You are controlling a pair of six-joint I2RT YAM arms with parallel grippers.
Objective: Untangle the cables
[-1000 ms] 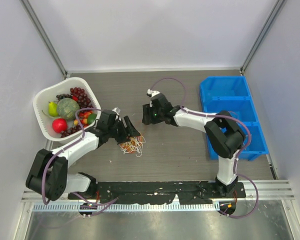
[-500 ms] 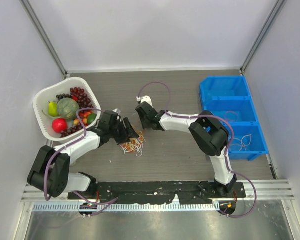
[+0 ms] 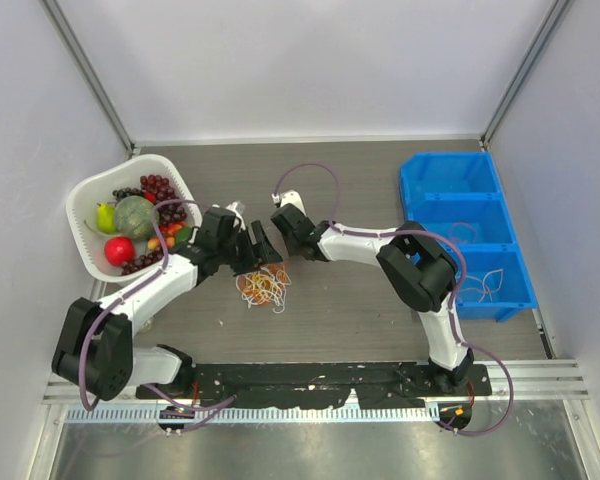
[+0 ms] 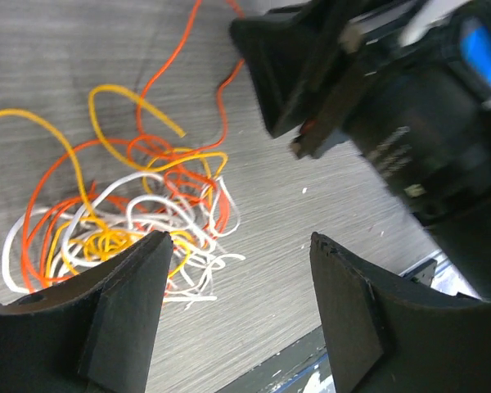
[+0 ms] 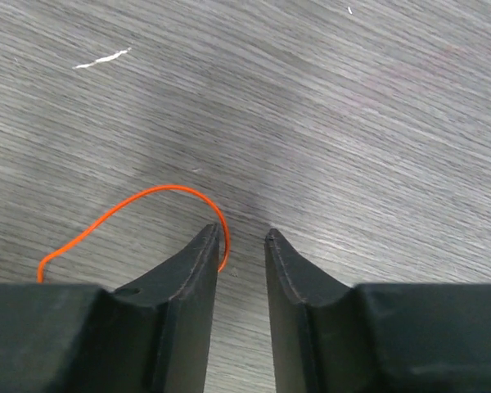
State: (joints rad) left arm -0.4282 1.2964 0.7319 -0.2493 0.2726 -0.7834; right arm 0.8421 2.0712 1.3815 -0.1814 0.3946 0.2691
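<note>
Top external, grey wood-grain table [image 3: 360,300], white walls [image 3: 300,60], cables [image 3: 263,288] heaped, left tool [image 4: 237,241] apart, right tool [image 5: 241,235] ajar.

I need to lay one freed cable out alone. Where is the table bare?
Bare: the table's far strip between the white basket and blue bin, and the near strip between the cables and the base plate. Crowded: the middle, where left gripper and right gripper meet beside the cables.

No legible text or markings
</note>
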